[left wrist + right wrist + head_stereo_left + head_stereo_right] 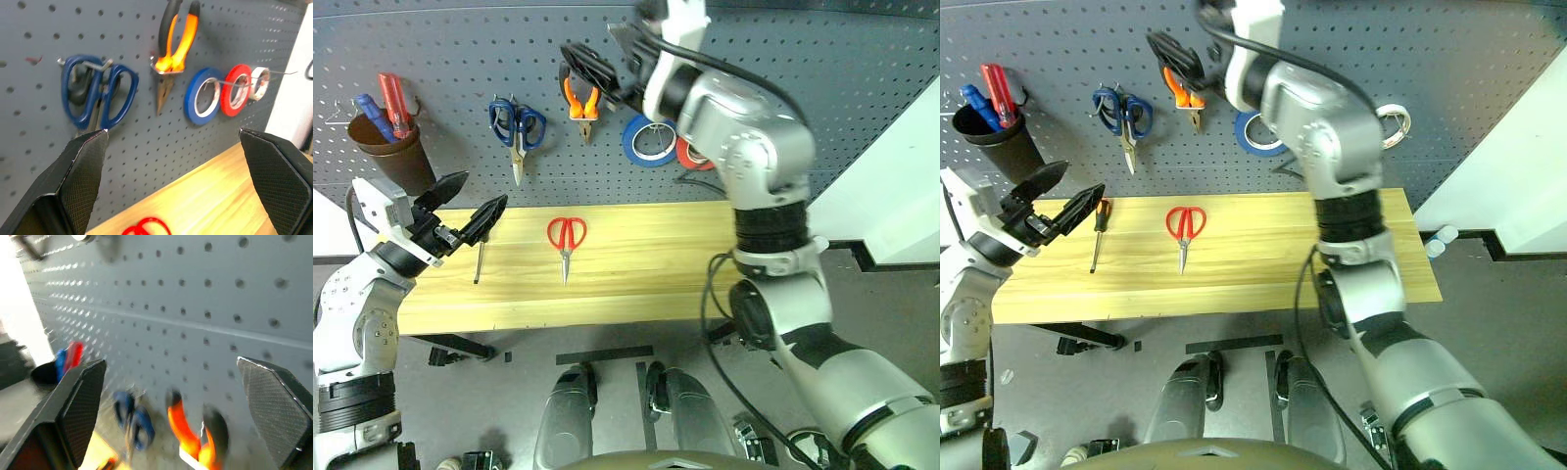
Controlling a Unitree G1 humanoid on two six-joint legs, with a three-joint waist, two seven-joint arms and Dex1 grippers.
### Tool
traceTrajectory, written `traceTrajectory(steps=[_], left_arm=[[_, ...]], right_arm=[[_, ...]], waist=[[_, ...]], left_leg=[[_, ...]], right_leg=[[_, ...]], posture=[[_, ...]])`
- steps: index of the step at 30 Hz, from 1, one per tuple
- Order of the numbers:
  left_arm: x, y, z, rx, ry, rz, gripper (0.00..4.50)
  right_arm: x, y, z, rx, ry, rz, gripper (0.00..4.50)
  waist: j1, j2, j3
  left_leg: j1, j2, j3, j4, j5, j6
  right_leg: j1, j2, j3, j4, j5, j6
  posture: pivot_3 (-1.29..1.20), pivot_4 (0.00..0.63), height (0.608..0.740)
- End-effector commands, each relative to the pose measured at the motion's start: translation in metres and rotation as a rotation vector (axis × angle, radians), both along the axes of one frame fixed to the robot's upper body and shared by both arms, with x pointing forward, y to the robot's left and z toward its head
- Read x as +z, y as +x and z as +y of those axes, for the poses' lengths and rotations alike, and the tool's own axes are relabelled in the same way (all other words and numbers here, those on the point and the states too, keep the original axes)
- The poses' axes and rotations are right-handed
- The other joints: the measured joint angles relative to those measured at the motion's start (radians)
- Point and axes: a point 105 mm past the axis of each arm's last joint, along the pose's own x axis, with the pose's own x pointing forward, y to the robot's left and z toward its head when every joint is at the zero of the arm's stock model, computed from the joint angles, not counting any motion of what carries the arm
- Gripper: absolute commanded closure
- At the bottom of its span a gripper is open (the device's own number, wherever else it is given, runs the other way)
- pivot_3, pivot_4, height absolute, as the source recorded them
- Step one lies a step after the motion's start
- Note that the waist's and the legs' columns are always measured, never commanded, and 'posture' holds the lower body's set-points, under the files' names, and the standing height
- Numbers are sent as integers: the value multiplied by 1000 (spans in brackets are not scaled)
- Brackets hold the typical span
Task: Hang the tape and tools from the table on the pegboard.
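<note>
1. Setting: a wood table [636, 264] stands against a grey pegboard [822, 69].
2. Near left: the left gripper [470, 208] hovers over the table's left end, jaws wide apart and empty, just beside the screwdriver [1096, 235].
3. On the table: the screwdriver lies lengthwise, near to far; the red scissors [566, 240] lie right of it, blades toward the near edge. Both are not yet hung.
4. Far: the pliers [173, 46] already hang on a hook, between the blue scissors [95, 93] on the left and the blue roll [204, 95], red roll [237, 90] and tape [259, 83] on the right.
5. Far: the right gripper [607, 69] is raised at the pegboard just beside the pliers, jaws spread, holding nothing.
6. Advice: the screwdriver seems the next pick for the left gripper; close across the handle rather than the thin shaft, and lift clear before reaching for the pegboard.
</note>
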Motion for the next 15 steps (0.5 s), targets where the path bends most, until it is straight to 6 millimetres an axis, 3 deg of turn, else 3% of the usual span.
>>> traceTrajectory(steps=[1, 4, 9, 15], left_arm=[[-10, 6, 0, 108, 61, 40, 0], [-24, 14, -10, 141, 25, 113, 0], [-47, 35, -13, 290, -24, 214, 0], [-72, 53, -19, 415, -41, 337, 0]], right_arm=[[-19, -35, -2, 212, -118, 26, 14], [-66, -51, -21, 313, -272, 73, 14], [-113, -63, -45, 405, -392, 120, 14], [-133, -50, -55, 435, -410, 84, 14]], waist=[[1, 1, 0], [1, 1, -1], [1, 1, -2], [0, 1, -2]], left_leg=[[1, 0, 0, -1, 0, 0], [1, 0, 0, -1, -1, -1], [1, 0, -1, 0, -1, -1], [4, 0, -4, 1, 0, 0]], right_leg=[[1, 0, 0, -1, -1, -2], [1, 0, 1, -1, -1, -4], [1, 0, 1, -1, -1, -4], [2, 4, 2, -1, 0, -4]], posture=[[65, 163, 740], [65, 164, 740], [59, 166, 740], [47, 178, 740]])
